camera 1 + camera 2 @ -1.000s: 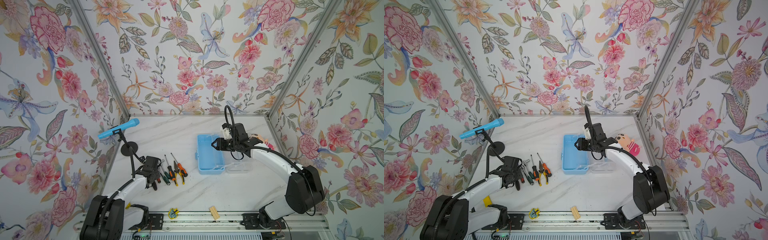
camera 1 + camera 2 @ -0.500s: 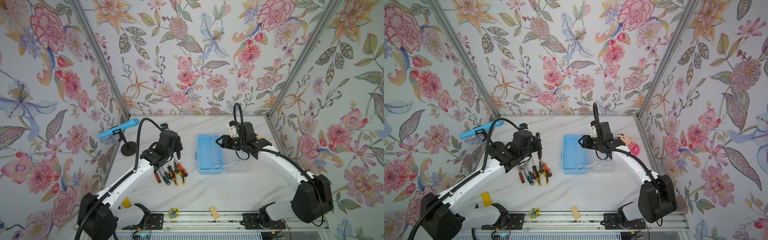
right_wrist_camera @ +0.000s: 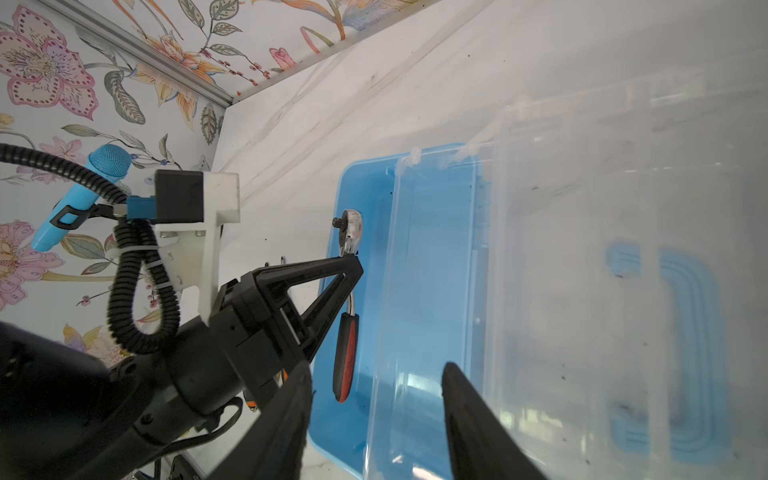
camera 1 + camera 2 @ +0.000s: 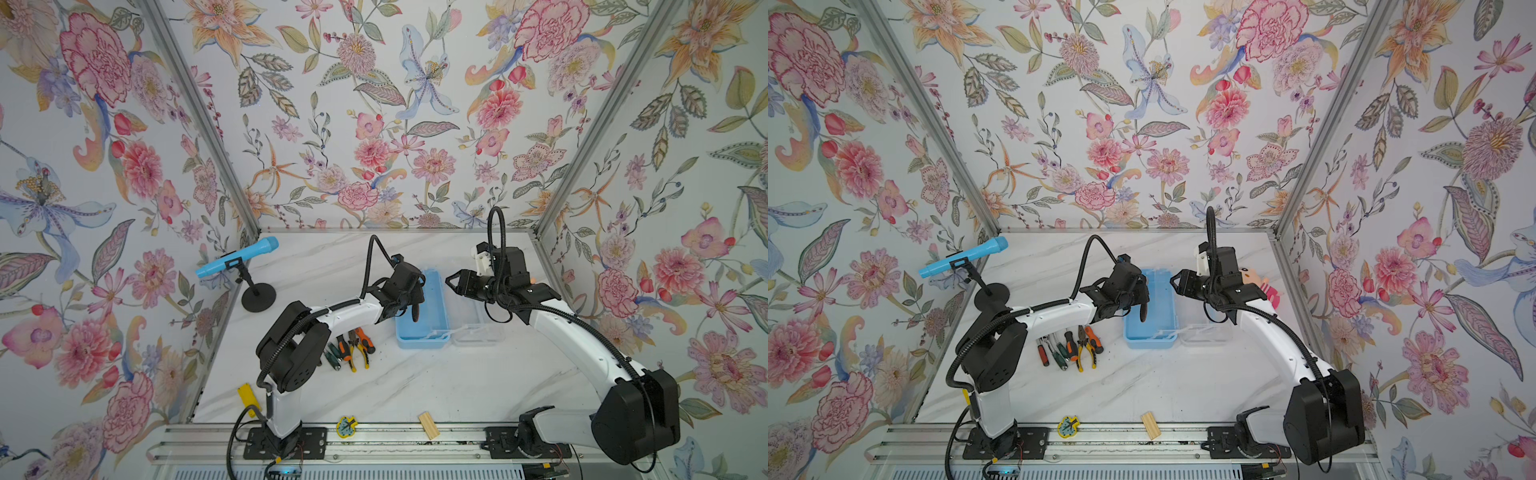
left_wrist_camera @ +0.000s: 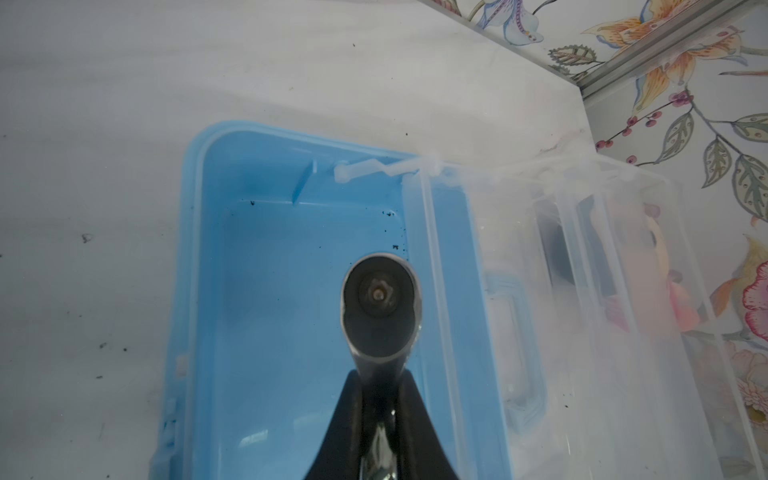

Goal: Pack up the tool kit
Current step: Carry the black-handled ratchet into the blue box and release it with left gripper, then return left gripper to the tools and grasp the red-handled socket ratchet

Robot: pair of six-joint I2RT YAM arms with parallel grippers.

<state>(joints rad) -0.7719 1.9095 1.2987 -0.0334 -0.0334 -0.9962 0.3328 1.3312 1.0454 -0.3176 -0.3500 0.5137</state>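
The tool box's blue base (image 4: pixel 432 328) (image 4: pixel 1158 320) lies open mid-table, its clear lid (image 4: pixel 478 324) (image 4: pixel 1204 328) folded out to the right. My left gripper (image 4: pixel 409 291) (image 4: pixel 1138 297) (image 5: pixel 380 378) is shut on the shaft of a ratchet wrench (image 5: pixel 380 307) (image 3: pixel 347 353) with a red and black handle, and holds it over the blue base. My right gripper (image 4: pixel 453 282) (image 4: pixel 1177 280) (image 3: pixel 377 369) hovers open above the edge where lid meets base, with nothing gripped. Several screwdrivers and pliers (image 4: pixel 351 347) (image 4: pixel 1069 349) lie left of the box.
A blue microphone on a black stand (image 4: pixel 237 257) is at the back left. A wooden block (image 4: pixel 428 424) and a small yellow and blue piece (image 4: pixel 346 427) sit at the front rail. A pink toy (image 4: pixel 1262 282) lies behind the right arm.
My left arm has lifted from the row of tools and swung right, carrying the ratchet wrench over the blue base. My right gripper has drawn back a little to the right.
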